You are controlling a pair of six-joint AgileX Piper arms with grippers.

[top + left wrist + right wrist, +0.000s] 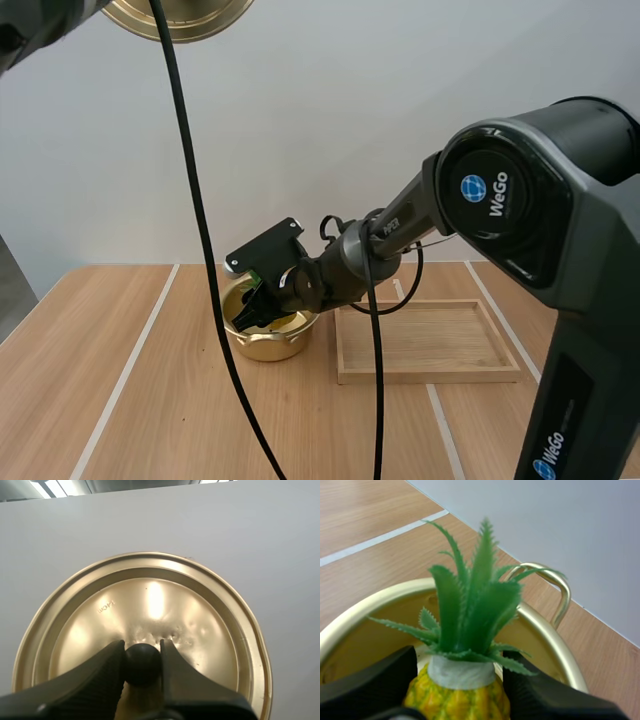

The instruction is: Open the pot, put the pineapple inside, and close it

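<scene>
1. Pale wooden table (120, 400) under a plain white wall. Wooden tray (430, 376) on the right, gold pot (268, 346) just left of it, mouth uncovered.
2. Up at far left, the lid (180, 18), held high and well apart from the pot. Likely up there to leave the mouth free for the fruit.
3. Left gripper (143, 649) pinched narrow on the lid's black knob (143, 664), one finger either side, lid hanging face-on to the camera.
4. Down at the pot, right gripper (256, 306) reaching into the mouth, clamped on the pineapple (459, 700) at the top of its yellow body, just under the green crown (475, 605).
5. Crown pointing toward the pot's far looped handle (561, 592), fruit within the rim. Touching bottom or not, cannot tell.
6. From the high view: the layout and the clear gap between lid and pot, but fruit mostly masked by the wrist.
7. From the right wrist: the grip on the fruit, plain.
8. From the left wrist: the pinch on the knob, close up.
</scene>
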